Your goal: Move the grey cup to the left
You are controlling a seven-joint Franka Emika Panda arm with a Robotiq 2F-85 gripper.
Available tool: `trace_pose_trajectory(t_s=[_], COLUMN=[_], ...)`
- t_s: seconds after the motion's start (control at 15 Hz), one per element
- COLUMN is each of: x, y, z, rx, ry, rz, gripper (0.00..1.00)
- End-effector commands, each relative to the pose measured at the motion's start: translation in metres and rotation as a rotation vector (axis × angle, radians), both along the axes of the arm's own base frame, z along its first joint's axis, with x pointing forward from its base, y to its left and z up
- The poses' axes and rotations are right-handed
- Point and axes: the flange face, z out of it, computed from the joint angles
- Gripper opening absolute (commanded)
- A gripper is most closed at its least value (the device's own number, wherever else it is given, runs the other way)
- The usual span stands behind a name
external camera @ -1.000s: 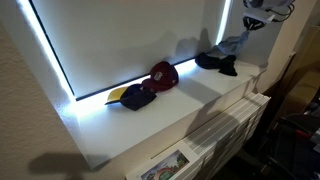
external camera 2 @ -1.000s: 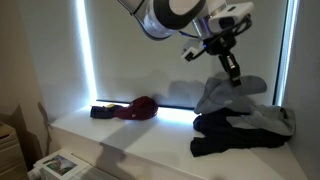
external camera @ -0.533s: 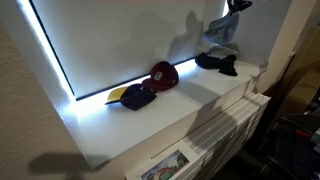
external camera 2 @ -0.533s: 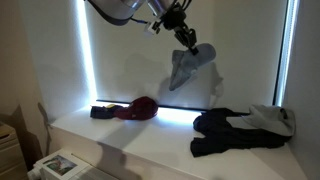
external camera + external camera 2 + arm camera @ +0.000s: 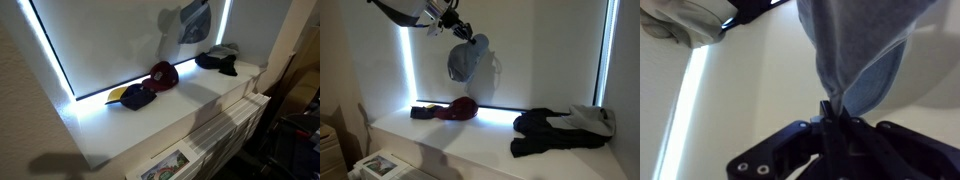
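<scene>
My gripper [image 5: 461,31] is shut on the grey cap, a grey-blue fabric cap [image 5: 468,59] that hangs from the jaws in mid-air in front of the wall. In an exterior view the cap [image 5: 195,20] hangs high above the ledge, between the maroon-red cap and the dark pile. In the wrist view the fingers [image 5: 830,116] pinch the cap's fabric [image 5: 855,45], which fills the upper right.
A maroon-red cap [image 5: 163,74] [image 5: 461,108] and a dark cap with a yellow brim [image 5: 133,96] lie on the white ledge [image 5: 190,115]. A black piece of clothing and another grey fabric piece [image 5: 592,118] lie at the far end. Lit strips edge the wall panel.
The gripper has lifted the grey cap off the pile at the ledge's end and carried it through the air along the wall toward the maroon-red cap.
</scene>
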Motion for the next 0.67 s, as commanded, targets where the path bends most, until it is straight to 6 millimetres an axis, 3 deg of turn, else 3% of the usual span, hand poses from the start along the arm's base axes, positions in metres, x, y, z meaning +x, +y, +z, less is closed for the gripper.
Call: trace_pose_trajectory(t_s=[0.0, 0.27, 0.6], x=[0.005, 0.013, 0.013], y=[0.06, 0.123, 0.17], z=[0.003, -0.007, -0.03], rx=[-0.069, -0.197, -0.477], ry=[-0.032, -0.077, -0.106], rz=[0.091, 0.197, 0.29], gripper=[0.01, 0.01, 0.01])
